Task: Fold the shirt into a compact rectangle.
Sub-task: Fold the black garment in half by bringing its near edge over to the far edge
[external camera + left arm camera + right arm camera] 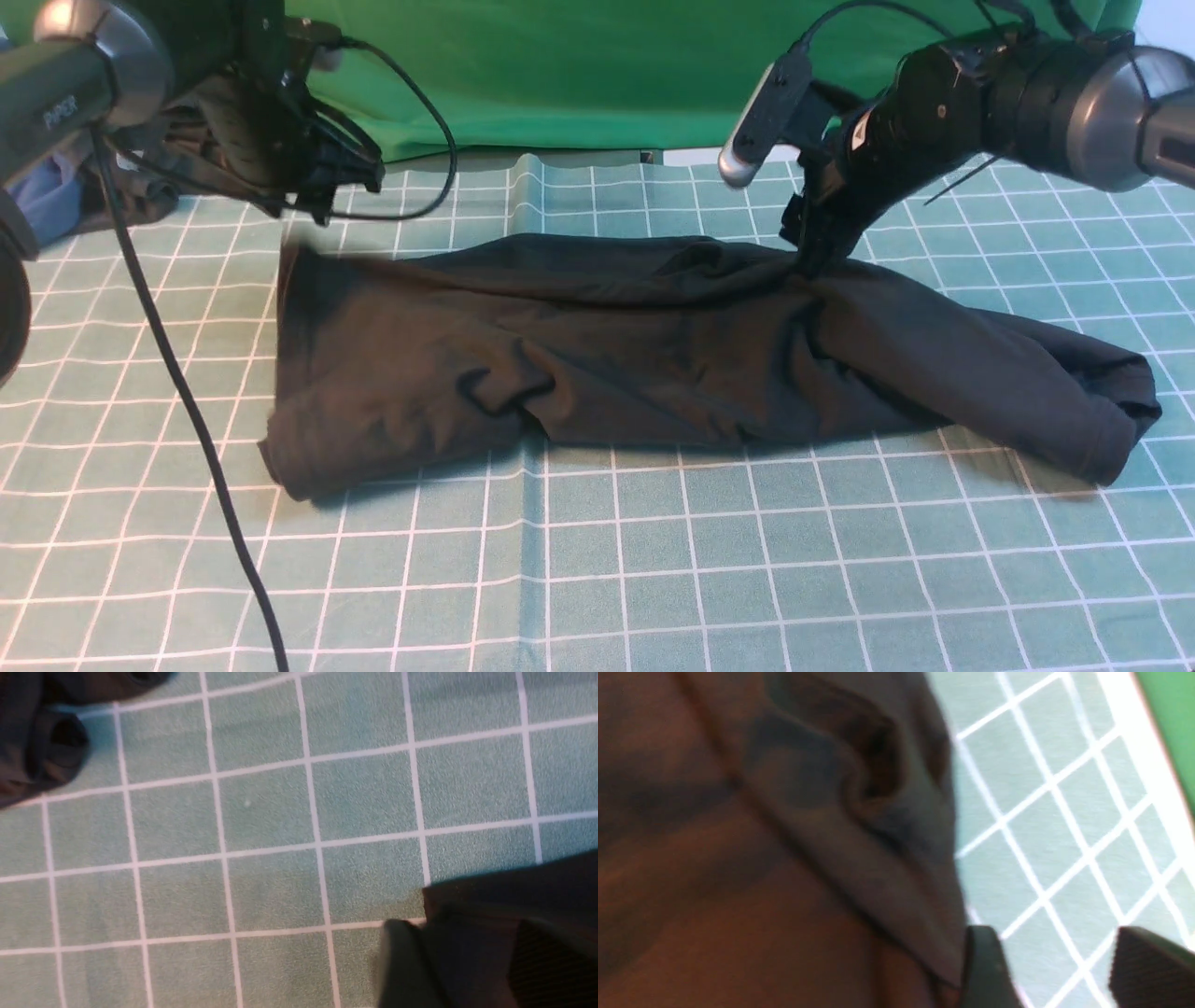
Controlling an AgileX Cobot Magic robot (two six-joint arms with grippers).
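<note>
The black shirt lies as one long rumpled band across the checked mat, with no print or label showing. My left gripper hovers just above its far left corner. In the left wrist view its fingers stand apart, with the shirt's cloth below and between them. My right gripper points down at the shirt's far edge, right of the middle. In the right wrist view its fingertips are spread with only mat in the gap, and the shirt lies against the outer side of one finger.
A dark grey garment with a blue one sits at the far left, and shows in the left wrist view as a dark bundle. A big green cloth hangs at the back. A black cable crosses the left side.
</note>
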